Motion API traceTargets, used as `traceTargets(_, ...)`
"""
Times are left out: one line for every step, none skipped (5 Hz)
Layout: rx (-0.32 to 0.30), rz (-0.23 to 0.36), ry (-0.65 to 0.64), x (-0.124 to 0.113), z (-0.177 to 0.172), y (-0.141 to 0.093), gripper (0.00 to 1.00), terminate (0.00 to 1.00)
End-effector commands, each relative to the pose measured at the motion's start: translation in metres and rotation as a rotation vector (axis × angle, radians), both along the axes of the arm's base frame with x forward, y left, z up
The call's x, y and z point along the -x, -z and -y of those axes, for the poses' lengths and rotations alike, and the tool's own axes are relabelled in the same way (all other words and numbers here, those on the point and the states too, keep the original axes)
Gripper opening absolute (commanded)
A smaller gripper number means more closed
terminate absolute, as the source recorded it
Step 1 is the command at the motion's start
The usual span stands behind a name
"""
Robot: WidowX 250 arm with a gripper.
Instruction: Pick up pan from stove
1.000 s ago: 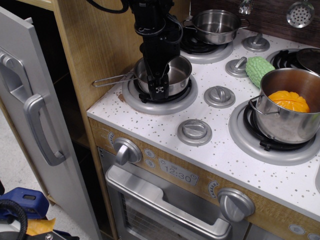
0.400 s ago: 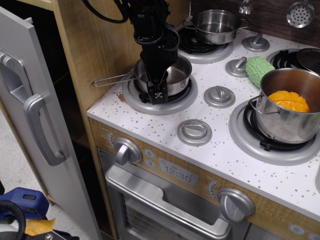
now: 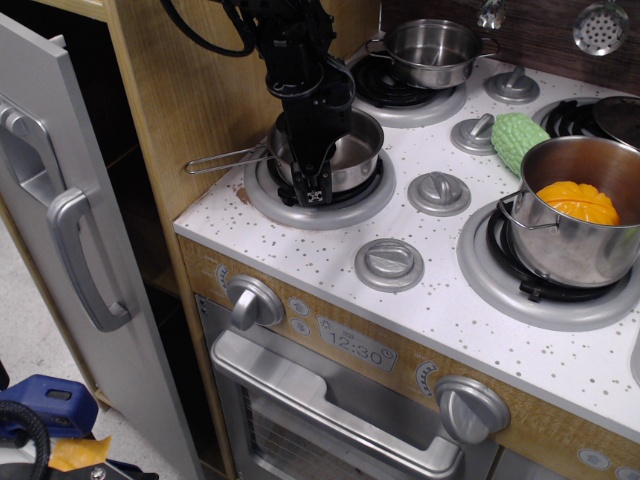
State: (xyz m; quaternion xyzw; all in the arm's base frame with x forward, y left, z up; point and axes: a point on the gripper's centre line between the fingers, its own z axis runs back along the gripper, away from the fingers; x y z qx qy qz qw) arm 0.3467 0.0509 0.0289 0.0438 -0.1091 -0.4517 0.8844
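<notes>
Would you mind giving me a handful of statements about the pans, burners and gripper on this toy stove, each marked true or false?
1. The pan sits on the front-left burner of the stove. True.
2. The pan's wire handle points toward the green toy. False: it points left, away from the green toy.
3. The gripper is down at the pan's near rim. True.
4. The deep pot at front right is empty. False: an orange thing lies in it.
5. The two-handled pot sits on a rear burner. True.
</notes>
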Motion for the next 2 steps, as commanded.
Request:
traceTargets(-0.022, 0.043, 0.006, -0.0028, -0.0043, -0.0152, 0.0, 0.0)
traceTargets(-0.037, 0.056, 0.012, -0.003, -0.0041, -0.0239, 0.0, 0.0)
